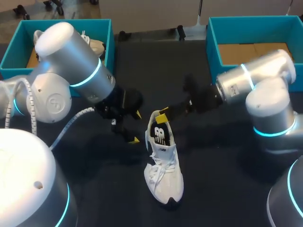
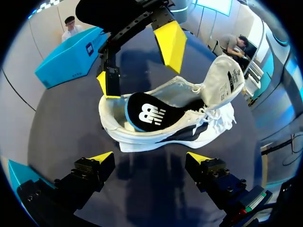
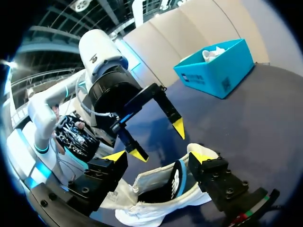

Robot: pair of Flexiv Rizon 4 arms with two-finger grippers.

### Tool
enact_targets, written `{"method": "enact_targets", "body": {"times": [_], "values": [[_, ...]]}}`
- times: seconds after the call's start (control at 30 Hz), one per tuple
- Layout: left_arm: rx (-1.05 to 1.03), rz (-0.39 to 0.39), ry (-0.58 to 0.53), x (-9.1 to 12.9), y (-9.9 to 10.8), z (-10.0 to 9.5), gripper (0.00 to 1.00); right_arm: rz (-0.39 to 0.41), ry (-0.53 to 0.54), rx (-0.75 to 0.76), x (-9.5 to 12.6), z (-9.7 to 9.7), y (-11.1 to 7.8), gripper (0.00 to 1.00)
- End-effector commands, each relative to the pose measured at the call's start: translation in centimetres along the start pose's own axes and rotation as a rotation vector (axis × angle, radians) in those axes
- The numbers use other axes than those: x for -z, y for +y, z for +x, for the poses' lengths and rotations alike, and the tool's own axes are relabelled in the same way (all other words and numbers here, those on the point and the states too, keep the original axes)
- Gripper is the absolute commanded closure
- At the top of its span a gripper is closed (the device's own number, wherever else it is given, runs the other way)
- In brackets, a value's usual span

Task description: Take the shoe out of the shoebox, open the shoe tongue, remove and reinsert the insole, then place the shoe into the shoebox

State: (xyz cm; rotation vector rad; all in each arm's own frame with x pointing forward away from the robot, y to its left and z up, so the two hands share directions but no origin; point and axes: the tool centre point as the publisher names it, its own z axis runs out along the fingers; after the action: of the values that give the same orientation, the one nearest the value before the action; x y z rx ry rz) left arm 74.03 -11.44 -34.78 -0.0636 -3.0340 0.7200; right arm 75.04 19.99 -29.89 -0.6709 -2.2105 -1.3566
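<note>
White knit cloth on the shoe, matt, with woven laces. Smooth black matt foam for the insole. Dark matt top on the table. Silvery metal with a soft sheen on left arm and right arm. Matt black on left hand and right hand, with smooth yellow plastic tips. Matt teal card on left shoebox and right shoebox, plain brown inside.

A robotics lab: the silver left arm and right arm, each ringed with glowing cyan bands, stand at a dark table, with the teal left shoebox and right shoebox at its far corners.
</note>
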Motion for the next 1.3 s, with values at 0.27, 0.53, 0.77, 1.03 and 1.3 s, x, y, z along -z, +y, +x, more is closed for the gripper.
{"method": "enact_targets", "body": {"times": [0.27,0.53,0.77,1.03,1.3], "values": [[0.0,-0.03,-0.023,4.1,2.2,-0.3,0.0,0.253,-0.048,-0.014,3.2,1.0,1.4,0.08],[0.005,-0.062,-0.032,6.0,3.5,-1.6,0.0,0.396,-0.129,-0.078,5.3,1.1,3.0,0.04],[0.011,-0.089,-0.038,8.4,4.9,-3.4,0.0,0.47,-0.227,-0.159,7.0,0.8,4.8,0.1],[0.031,-0.075,-0.062,12.2,6.4,-5.2,0.0,0.524,-0.374,-0.222,7.8,1.4,6.9,0.91],[-0.017,-0.076,-0.083,13.9,7.1,-5.5,0.0,0.477,-0.458,-0.281,7.9,2.3,7.4,1.0]]}}
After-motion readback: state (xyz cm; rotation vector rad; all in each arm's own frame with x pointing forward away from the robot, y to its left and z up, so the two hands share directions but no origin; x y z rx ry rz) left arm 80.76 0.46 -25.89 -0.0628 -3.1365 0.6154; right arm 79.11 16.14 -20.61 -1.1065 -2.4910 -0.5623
